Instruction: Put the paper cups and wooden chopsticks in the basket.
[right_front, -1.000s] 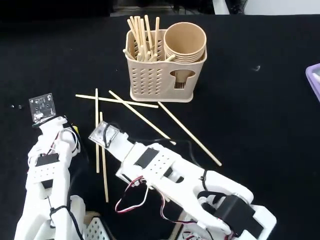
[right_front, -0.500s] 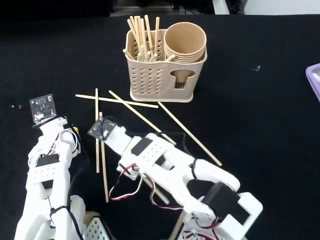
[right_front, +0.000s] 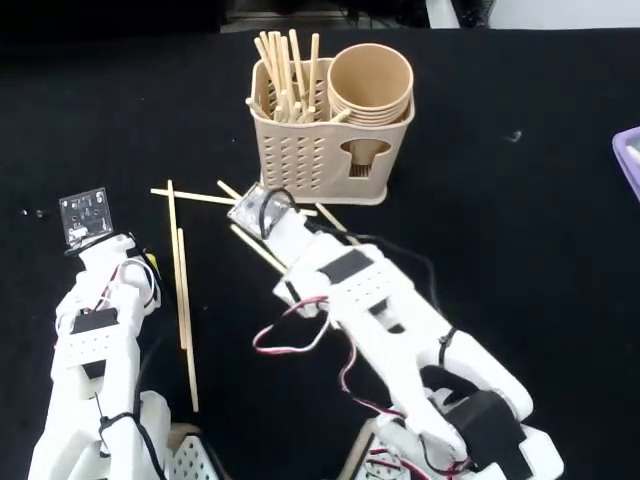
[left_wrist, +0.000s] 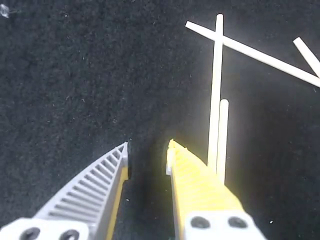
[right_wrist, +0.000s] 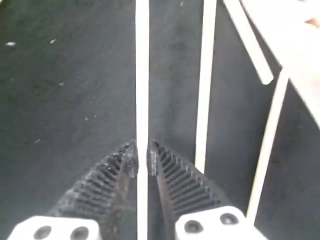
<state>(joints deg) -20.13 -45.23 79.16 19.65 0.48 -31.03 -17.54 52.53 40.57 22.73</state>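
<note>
Chopsticks (right_front: 176, 265) are the step we're on, since the cups (right_front: 370, 80) are already sitting in the basket (right_front: 320, 160). The right gripper (right_wrist: 142, 147) is pinching, nearly shut, on one stick (right_wrist: 142, 75) just in front of that basket. It's running lengthwise between the jaws, pointing straight away from the wrist, so we're reckoning the next move is lifting and tipping it upright over the basket, while the left gripper (left_wrist: 147, 150) is sitting partly open, holding nothing.

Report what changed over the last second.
The right arm swung away from the near-left chopsticks toward the basket. The right pincer now grips a chopstick lying on the table. Meanwhile two loose chopsticks slid further left. The left arm, basket and cups stayed put.
</note>
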